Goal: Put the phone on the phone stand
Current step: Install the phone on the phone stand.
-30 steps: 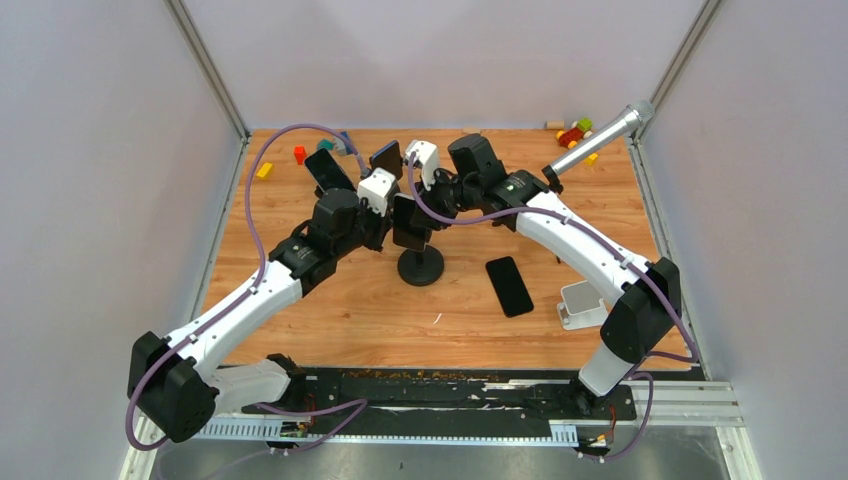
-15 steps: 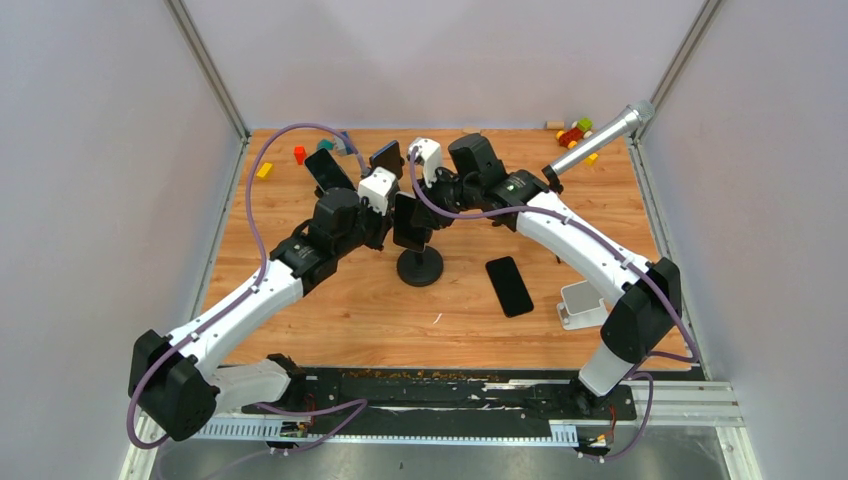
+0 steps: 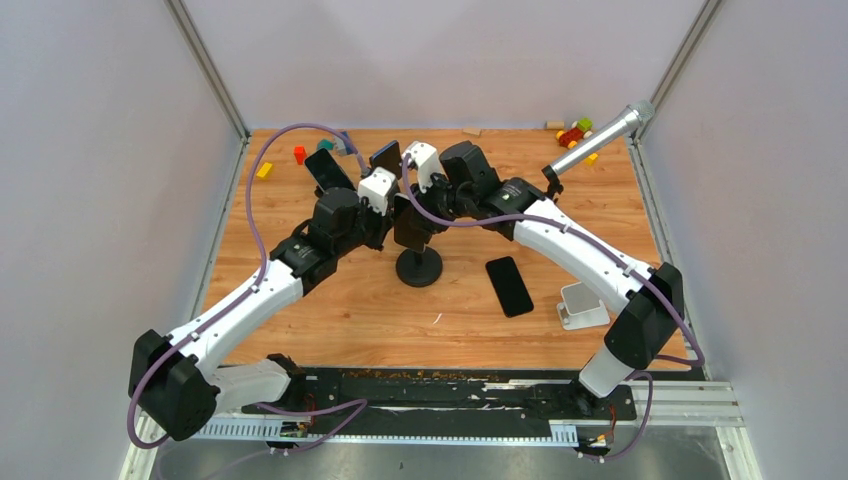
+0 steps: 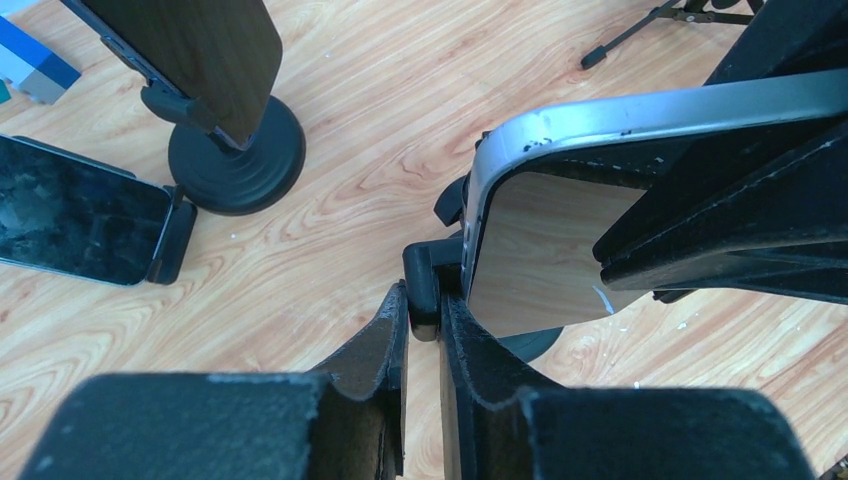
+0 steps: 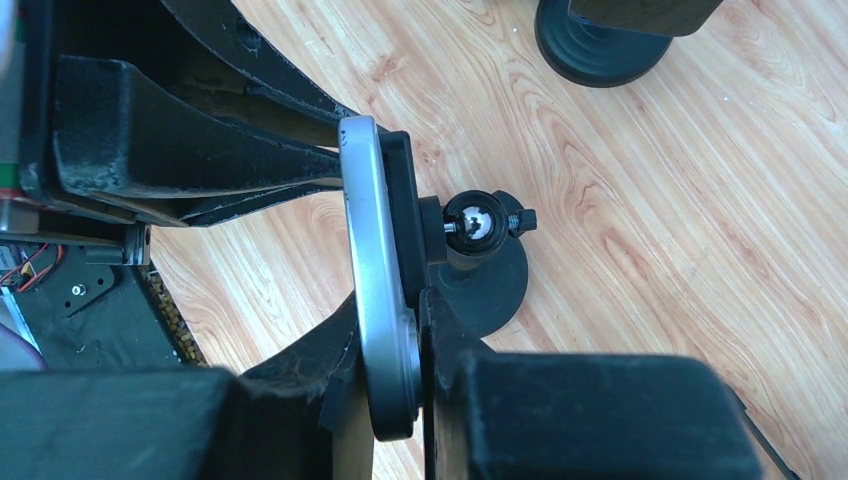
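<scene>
Overhead: both arms meet over the phone stand (image 3: 420,268) at table centre, with the phone (image 3: 411,224) against its cradle.

Left wrist: your left gripper (image 4: 425,303) pinches the stand's cradle arm, the phone at 3 o'clock.

Right wrist: your right gripper (image 5: 396,345) clamps the phone's front and back.

Seating looks nearly done; letting go is left.

phone (image 5: 378,300) sat between right fingers (image 5: 440,345), flat against the stand (image 5: 470,225); stand's clip (image 4: 422,290) between left fingers (image 4: 385,345); base (image 5: 497,290) below both.

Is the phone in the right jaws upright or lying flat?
Upright: the phone stands on edge in the right gripper, against the phone stand.
</scene>
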`<state>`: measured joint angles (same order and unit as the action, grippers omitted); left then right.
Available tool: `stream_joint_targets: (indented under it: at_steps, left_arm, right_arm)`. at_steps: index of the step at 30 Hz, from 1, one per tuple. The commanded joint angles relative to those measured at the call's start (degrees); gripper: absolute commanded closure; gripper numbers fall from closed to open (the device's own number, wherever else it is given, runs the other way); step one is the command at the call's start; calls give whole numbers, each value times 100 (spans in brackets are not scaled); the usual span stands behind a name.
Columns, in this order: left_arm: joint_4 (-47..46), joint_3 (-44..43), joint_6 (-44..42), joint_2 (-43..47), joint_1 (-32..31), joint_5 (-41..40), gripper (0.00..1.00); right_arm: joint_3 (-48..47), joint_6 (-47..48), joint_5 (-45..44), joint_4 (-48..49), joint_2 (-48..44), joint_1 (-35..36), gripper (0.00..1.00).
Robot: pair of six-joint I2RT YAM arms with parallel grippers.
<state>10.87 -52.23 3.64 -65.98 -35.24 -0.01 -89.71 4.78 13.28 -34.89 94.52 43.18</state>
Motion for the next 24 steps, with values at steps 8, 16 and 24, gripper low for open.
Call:
stream_joint_targets:
  at_steps: [8,16,24]
  left_arm:
    - [-269,254,102,188,-251,1559,100]
    - [-471,371,141,140,-253,2042,100]
    - [-594,467,183,163,-242,2428,100]
  right_arm:
    - [376,-7,-2202,-114,506,-347,100]
    - [369,-186,-2224,-99,580,-320,100]
    - [464,-100,-2366,41,662,-292,100]
